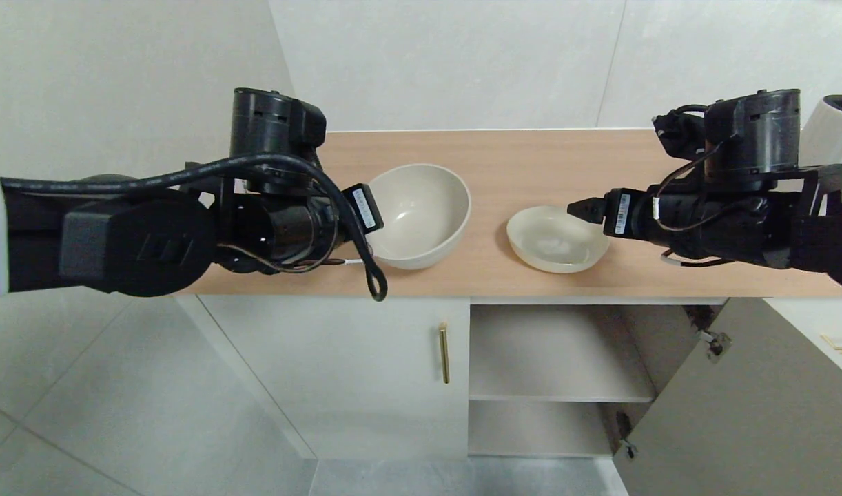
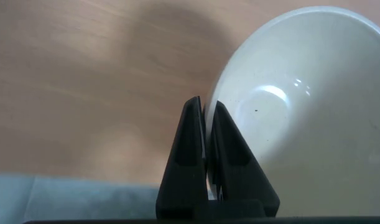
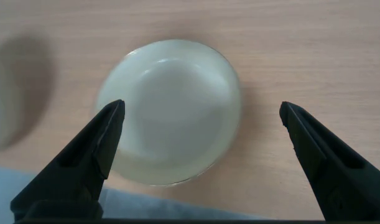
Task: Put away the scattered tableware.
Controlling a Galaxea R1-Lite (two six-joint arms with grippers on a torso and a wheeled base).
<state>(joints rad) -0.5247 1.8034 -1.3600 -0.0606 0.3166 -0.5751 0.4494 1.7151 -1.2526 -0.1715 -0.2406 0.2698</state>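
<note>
While the left gripper (image 2: pixel 205 106) has its jaws clenched on the rim of the large white bowl (image 1: pixel 421 213) near the front edge of the counter (image 1: pixel 531 155), the right gripper (image 3: pixel 200 106) hovers, jaws spread wide, over the shallow dish (image 1: pixel 557 238) beside it.

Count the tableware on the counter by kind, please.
deep bowl: 1
shallow dish: 1
Total: 2
</note>
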